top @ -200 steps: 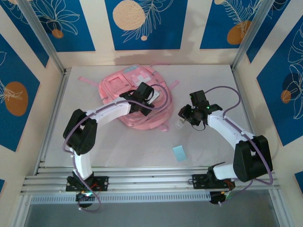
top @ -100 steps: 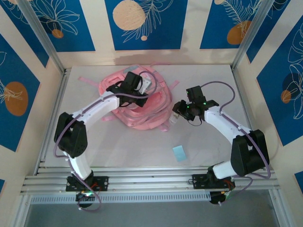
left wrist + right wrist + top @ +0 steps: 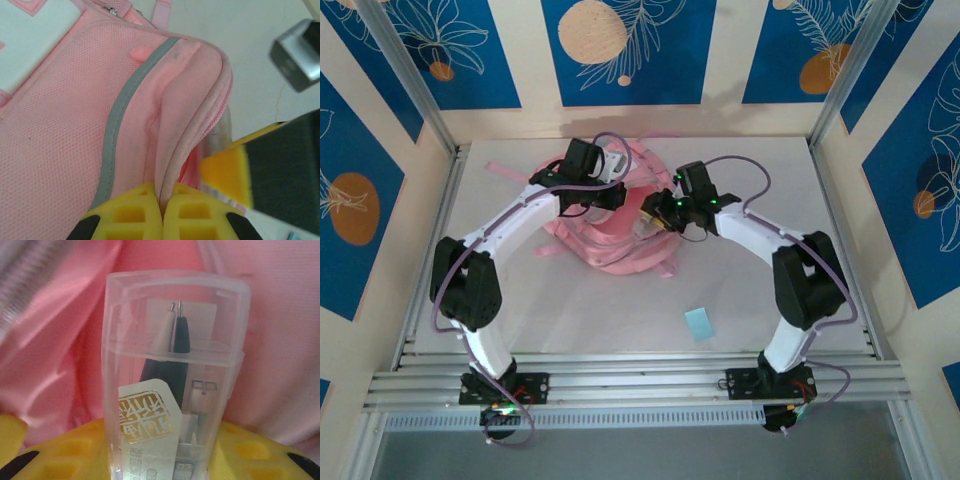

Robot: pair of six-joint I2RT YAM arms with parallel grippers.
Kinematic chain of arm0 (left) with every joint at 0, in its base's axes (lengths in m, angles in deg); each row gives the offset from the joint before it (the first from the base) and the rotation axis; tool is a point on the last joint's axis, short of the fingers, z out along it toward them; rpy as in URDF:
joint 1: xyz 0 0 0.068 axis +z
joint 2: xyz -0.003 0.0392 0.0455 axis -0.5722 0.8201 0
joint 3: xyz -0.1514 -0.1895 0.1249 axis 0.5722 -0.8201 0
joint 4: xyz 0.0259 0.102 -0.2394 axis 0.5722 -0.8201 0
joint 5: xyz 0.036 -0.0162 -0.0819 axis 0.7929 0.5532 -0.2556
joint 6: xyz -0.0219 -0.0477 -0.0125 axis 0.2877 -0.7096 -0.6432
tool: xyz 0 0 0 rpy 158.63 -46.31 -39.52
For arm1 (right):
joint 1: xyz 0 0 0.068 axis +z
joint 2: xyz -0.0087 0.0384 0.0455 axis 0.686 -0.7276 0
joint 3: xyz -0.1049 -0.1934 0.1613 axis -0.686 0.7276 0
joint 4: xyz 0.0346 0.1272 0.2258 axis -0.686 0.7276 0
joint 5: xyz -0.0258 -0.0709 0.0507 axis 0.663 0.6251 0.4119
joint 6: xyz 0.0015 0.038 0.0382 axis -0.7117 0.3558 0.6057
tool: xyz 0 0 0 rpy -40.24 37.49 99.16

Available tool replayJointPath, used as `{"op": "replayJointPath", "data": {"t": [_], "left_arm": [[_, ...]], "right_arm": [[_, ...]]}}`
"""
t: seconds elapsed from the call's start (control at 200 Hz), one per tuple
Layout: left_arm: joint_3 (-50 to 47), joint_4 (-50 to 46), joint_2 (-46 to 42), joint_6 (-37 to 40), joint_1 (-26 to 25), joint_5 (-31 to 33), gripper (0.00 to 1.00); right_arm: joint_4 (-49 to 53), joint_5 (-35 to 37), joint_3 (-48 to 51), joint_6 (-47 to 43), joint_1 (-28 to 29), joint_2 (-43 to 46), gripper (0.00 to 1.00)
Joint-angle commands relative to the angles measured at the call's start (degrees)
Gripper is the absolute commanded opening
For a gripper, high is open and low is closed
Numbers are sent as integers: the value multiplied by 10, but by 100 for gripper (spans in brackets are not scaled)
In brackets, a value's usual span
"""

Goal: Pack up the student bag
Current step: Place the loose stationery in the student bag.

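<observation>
The student bag (image 3: 610, 245), pink with grey trim, lies at the table's back centre. My left gripper (image 3: 618, 190) is shut on the pink fabric edge by the bag's zipper (image 3: 162, 200) and holds that edge up. The bag's mesh side (image 3: 65, 125) spreads beyond the jaws. My right gripper (image 3: 657, 213) is shut on a clear plastic pen case (image 3: 172, 365), with yellow pads on both its sides. Dark and white pens show inside the case. The case tip (image 3: 647, 222) sits at the bag's raised opening, with pink fabric (image 3: 280, 340) close behind it. One of the right gripper's yellow fingers (image 3: 225, 172) shows beside the held edge.
A small light-blue card (image 3: 699, 323) lies flat on the table at the front right. A loose pink strap (image 3: 505, 170) trails toward the back left. Patterned walls and metal posts (image 3: 840, 75) enclose the table. An aluminium rail (image 3: 640, 380) runs along the near edge.
My left gripper has pulled the bag's edge toward the back and opened the bag's mouth wide. My right arm has swung left, carrying the pen case to the bag's opening.
</observation>
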Motion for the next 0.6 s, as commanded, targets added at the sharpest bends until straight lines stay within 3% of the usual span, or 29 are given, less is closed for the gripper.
{"op": "replayJointPath", "data": {"t": [0.0,0.065,0.135,0.185,0.385,0.45,0.535,0.595], "left_arm": [[-6,73,-30,-44,2,-45,0],[-19,89,-32,-53,3,-51,0],[-27,101,-35,-60,3,-56,0],[-30,106,-37,-63,3,-58,0],[-30,110,-44,-65,5,-64,0],[-30,113,-46,-68,5,-69,0],[-33,120,-50,-77,5,-79,0],[-35,127,-51,-85,5,-88,0]], "right_arm": [[-74,-45,-38,56,10,-34,31],[-76,-58,-59,65,12,-57,38],[-82,-70,-72,73,12,-77,58],[-93,-76,-69,76,12,-82,66],[-104,-67,-42,52,16,-74,73],[-120,-64,-38,54,22,-80,67],[-136,-63,-51,61,31,-105,39],[-148,-60,-72,62,38,-131,29]]}}
